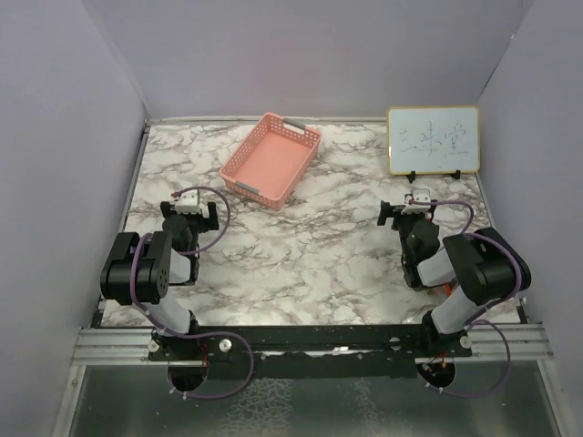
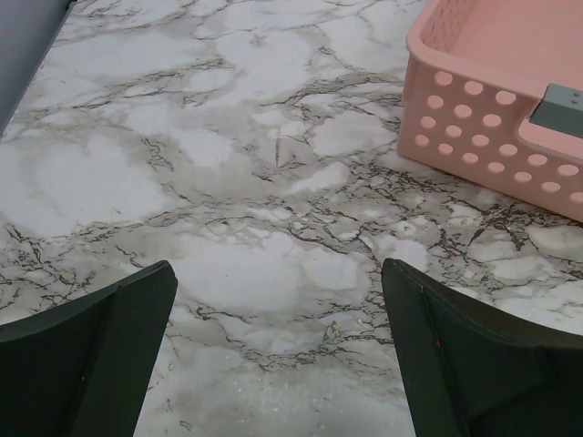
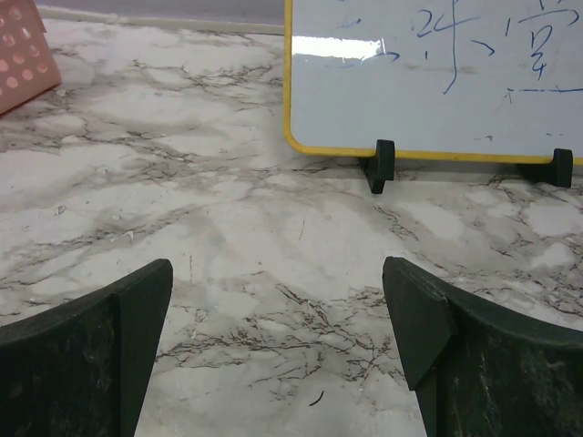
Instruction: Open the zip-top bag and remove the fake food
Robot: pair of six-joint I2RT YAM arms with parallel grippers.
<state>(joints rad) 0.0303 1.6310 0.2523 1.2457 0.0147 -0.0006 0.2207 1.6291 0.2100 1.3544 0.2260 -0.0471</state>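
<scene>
The zip-top bag seems to be mostly hidden under my right arm, and the fake food can't be made out. My left gripper (image 1: 193,215) rests low over the marble table (image 1: 310,255) at the left, open, with only bare marble between its fingers (image 2: 278,273). At the right, my right gripper (image 1: 407,211) is also open over bare marble (image 3: 273,269) and faces the whiteboard. A small orange-red bit (image 1: 448,289) peeks out beside the right arm's lower part; I cannot tell what it is.
A pink mesh basket (image 1: 260,193) lies at the back centre-left with nothing showing inside, its near wall (image 2: 483,137) ahead-right of the left gripper. A yellow-framed whiteboard (image 1: 433,139) stands at the back right on black feet (image 3: 381,168). Lilac walls enclose three sides.
</scene>
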